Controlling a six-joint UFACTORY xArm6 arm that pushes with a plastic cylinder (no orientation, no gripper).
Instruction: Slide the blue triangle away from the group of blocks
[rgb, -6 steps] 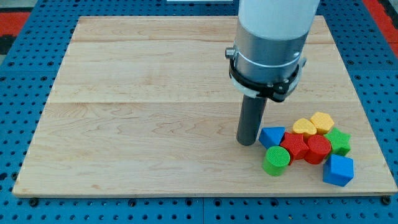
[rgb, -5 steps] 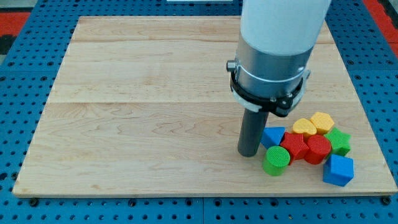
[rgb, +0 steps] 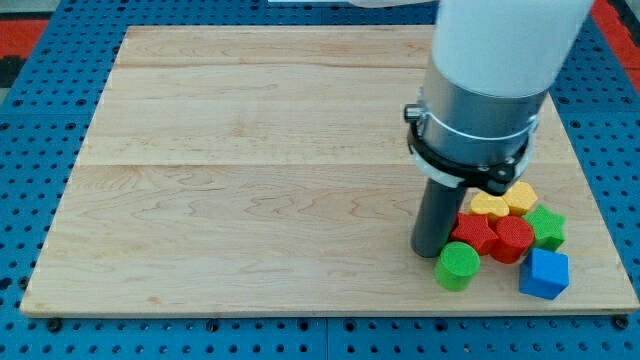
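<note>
My tip (rgb: 431, 252) rests on the wooden board (rgb: 250, 180) at the left edge of the block cluster in the view's lower right. It touches or nearly touches the red star (rgb: 476, 233) and sits just up-left of the green cylinder (rgb: 458, 266). The blue triangle does not show; the rod covers the spot where it lay. A red cylinder (rgb: 513, 239) sits right of the red star.
Two yellow blocks (rgb: 490, 205) (rgb: 520, 196) sit at the top of the cluster, partly under the arm's collar. A green star (rgb: 546, 226) is at the right and a blue cube (rgb: 544, 273) at the lower right, near the board's edge.
My tip has moved right and slightly down into the cluster's left side. The blue triangle, visible before beside the rod, is now hidden. The green cylinder has shifted slightly right and down.
</note>
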